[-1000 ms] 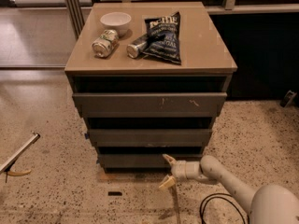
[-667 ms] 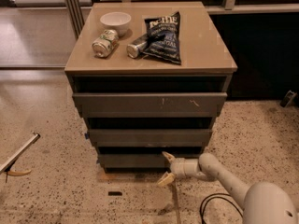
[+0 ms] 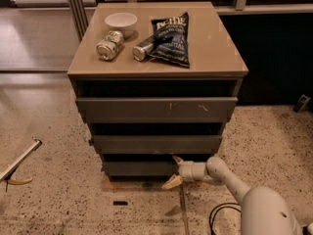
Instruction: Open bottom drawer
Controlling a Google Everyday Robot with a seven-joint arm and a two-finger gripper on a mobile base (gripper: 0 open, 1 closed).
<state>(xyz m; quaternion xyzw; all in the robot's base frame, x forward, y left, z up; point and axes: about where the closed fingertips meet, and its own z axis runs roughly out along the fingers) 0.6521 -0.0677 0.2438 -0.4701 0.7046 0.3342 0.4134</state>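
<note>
The bottom drawer is the lowest and smallest of three dark grey fronts on the cabinet, with a dark gap above it. My gripper is at the right end of that front, reaching in from the lower right on a white arm. It is open: one pale fingertip sits at the drawer's top edge and the other lies below, near the floor. Nothing is held between them.
The cabinet top carries a white bowl, two cans and a dark chip bag. The scratched top drawer and middle drawer sit above. A pale rod lies on the speckled floor at left.
The gripper has shifted a little left, closer against the right end of the bottom drawer front. The drawer itself looks unchanged.
</note>
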